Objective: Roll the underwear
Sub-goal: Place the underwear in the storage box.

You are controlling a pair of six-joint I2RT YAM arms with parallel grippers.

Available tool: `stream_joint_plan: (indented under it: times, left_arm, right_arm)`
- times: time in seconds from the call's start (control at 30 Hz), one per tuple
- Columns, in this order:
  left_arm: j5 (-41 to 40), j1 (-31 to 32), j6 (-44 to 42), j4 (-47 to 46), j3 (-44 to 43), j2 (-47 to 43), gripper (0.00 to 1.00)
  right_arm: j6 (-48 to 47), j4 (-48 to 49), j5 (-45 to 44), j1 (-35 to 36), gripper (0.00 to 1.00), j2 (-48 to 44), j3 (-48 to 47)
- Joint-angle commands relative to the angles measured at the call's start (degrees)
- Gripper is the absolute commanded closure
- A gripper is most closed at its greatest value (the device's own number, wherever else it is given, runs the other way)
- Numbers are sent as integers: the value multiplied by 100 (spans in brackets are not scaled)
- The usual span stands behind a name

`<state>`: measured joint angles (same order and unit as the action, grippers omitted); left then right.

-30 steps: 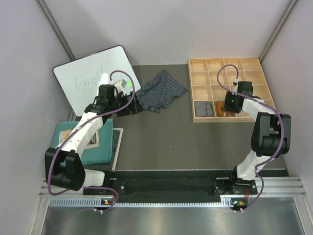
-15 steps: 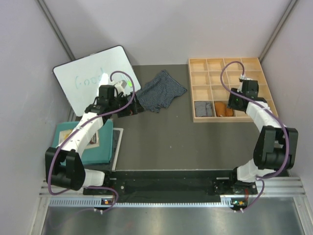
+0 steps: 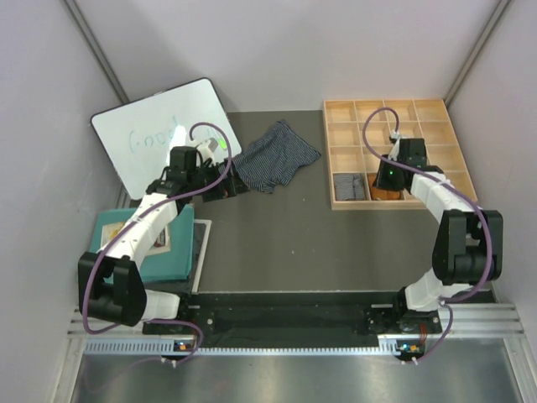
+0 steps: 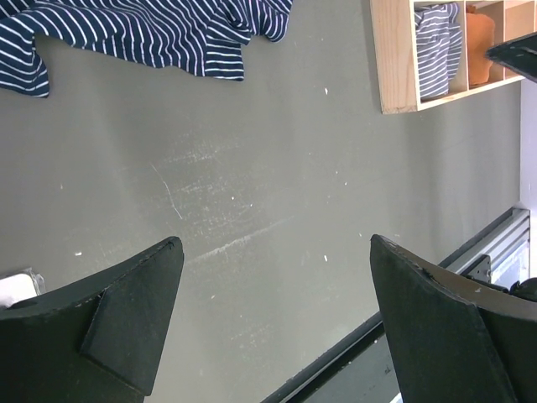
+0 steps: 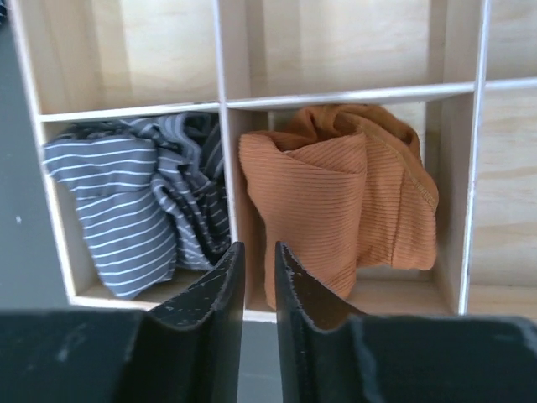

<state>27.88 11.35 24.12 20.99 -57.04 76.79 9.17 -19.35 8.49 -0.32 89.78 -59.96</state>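
The dark navy white-striped underwear (image 3: 273, 155) (image 4: 143, 34) lies spread and crumpled on the dark table at the back middle. My left gripper (image 3: 225, 188) (image 4: 275, 243) hovers just left of it, open and empty. The grey pinstriped pair (image 3: 348, 186) (image 5: 143, 210) and the rust-orange pair (image 3: 379, 195) (image 5: 336, 210) sit bundled in neighbouring front-row cells of the wooden tray (image 3: 325, 151) (image 5: 344, 94). My right gripper (image 3: 384, 185) (image 5: 258, 249) hangs over the tray's front rim between those two cells, jaws almost together with only a thin slit and nothing in it.
A whiteboard (image 3: 159, 130) leans at the back left. Papers lie on a teal mat (image 3: 159, 260) beside the left arm. Grey walls close in both sides. A metal rail (image 3: 294, 306) runs along the near edge.
The right arm lifted back from the orange pair's cell, then swung back over the tray front, and its jaws narrowed. The orange bundle stays in its cell. The left arm has not moved.
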Motion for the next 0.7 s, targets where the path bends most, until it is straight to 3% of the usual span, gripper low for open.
stream_joint_plan:
  times: [0.0, 0.17, 0.43, 0.67]
  left_arm:
    - [104, -37, 31, -271, 61, -33, 4]
    - [95, -46, 23, -271, 70, -51, 4]
    - [-1, -72, 14, -263, 79, -59, 4]
    - [-976, -81, -65, -132, -141, 81, 5]
  right_arm:
    - [251, 46, -224, 5, 85, 373, -164]
    - [410, -16, -700, 5, 87, 646, -235]
    - [200, 55, -112, 5, 86, 682, -340]
    - [-3, -218, 100, 198, 57, -311, -507]
